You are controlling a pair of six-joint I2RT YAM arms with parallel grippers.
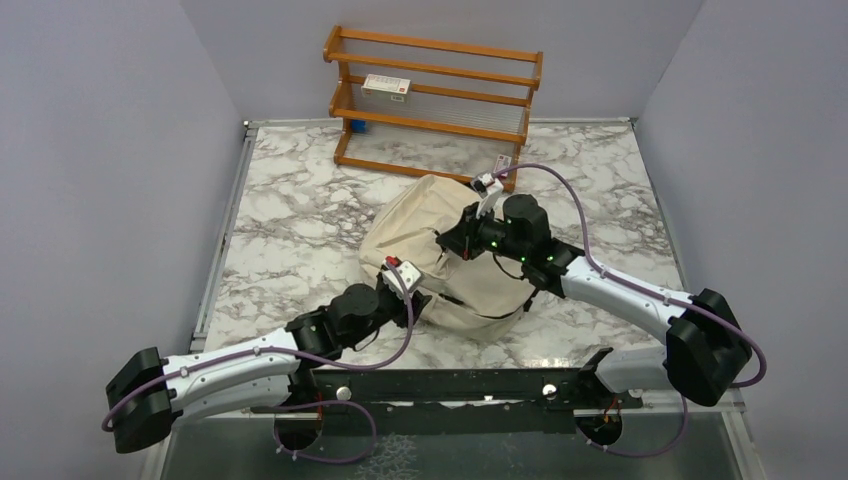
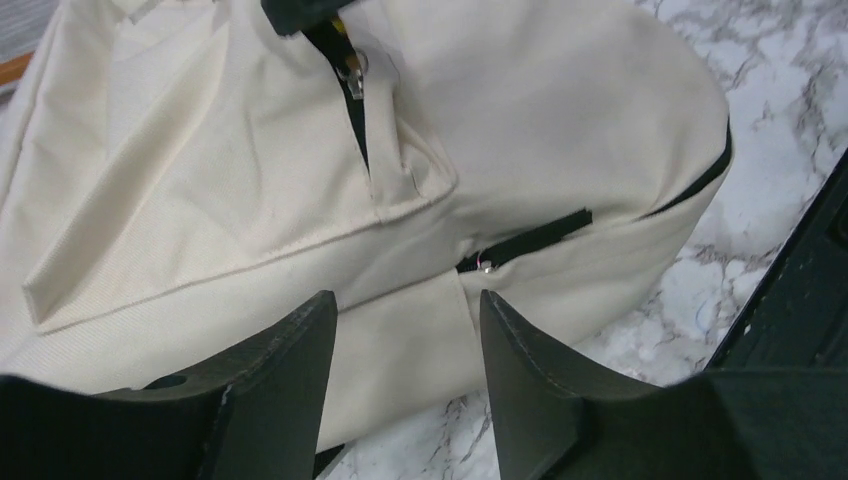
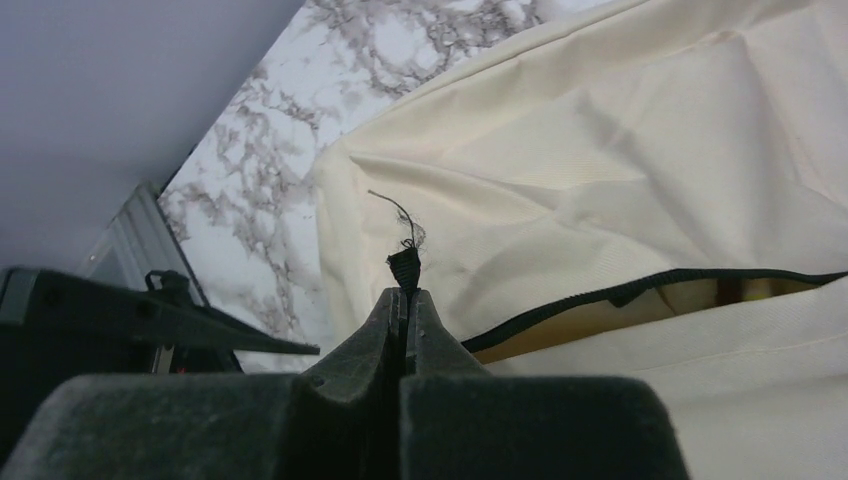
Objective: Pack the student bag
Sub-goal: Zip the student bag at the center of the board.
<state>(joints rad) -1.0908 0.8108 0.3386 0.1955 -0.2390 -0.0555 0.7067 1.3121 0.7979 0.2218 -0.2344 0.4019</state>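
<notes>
1. While the student bag [image 1: 440, 245] sits slumped at the middle of the top view on the marble table [image 1: 290, 220], just below the wooden rack [image 1: 435, 100], its main zip [image 3: 640, 285] gapes darkly at the lower right of the right wrist view. The step in hand looks like working that zip; whether open or closed I cannot tell.
2. On the right gripper [image 3: 405, 300] the jaws are pressed together, clamped on the black pull cord [image 3: 404, 262], whose frayed tip pokes out above them.
3. On the left gripper [image 2: 405, 310] the jaws stand apart at the bottom centre of the left wrist view, with nothing between them and the bag's front panel close beyond.
4. To do this well, I judge the left should pinch fabric near the zip's end and brace the bag. The right should draw the cord along the zip line, not upward, lest the thin cord slip free.
</notes>
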